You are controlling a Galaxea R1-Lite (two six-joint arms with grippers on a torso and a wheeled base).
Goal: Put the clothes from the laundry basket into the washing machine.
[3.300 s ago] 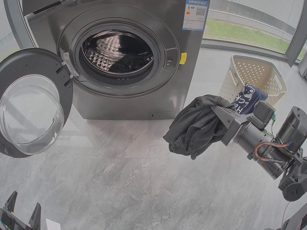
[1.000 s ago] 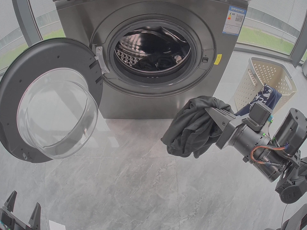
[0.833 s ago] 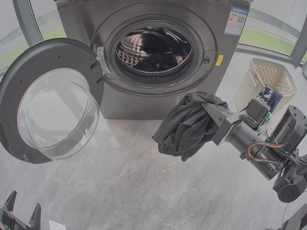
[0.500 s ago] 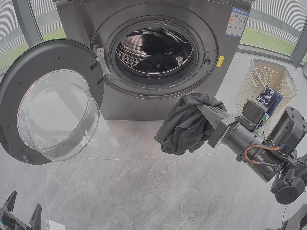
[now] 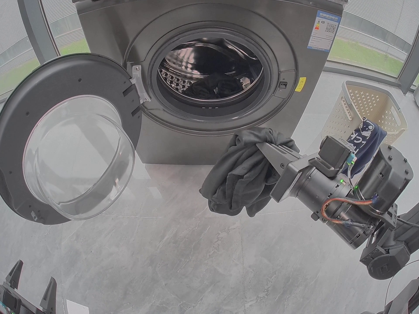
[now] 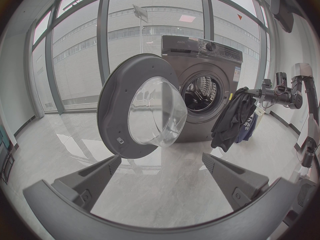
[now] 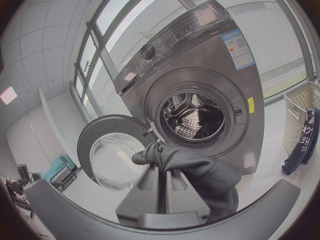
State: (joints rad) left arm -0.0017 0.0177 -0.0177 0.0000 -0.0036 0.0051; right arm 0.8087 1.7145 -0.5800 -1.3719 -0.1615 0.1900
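Observation:
My right gripper (image 5: pixel 262 145) is shut on a dark grey garment (image 5: pixel 238 173) that hangs in the air just in front of the washing machine (image 5: pixel 209 18), below and right of its open drum (image 5: pixel 211 73). The same garment (image 7: pixel 190 165) bunches over the shut fingers (image 7: pixel 180 187) in the right wrist view. Dark clothes (image 5: pixel 214 86) lie inside the drum. A cream laundry basket (image 5: pixel 371 110) stands right of the machine with a navy printed garment (image 5: pixel 365 142) draped over its rim. My left gripper (image 6: pixel 160 164) stays low, open and empty, facing the machine (image 6: pixel 203 94) from a distance.
The round machine door (image 5: pixel 65 136) is swung fully open to the left, its glass bowl bulging outward. Grey tiled floor (image 5: pixel 174 249) spreads in front of the machine. Window frames (image 5: pixel 30 18) rise behind on both sides.
The right arm has carried the hanging grey garment leftward and closer to the drum opening. From the oldest frame the whole head view shifted, bringing the machine more central. The left gripper kept still.

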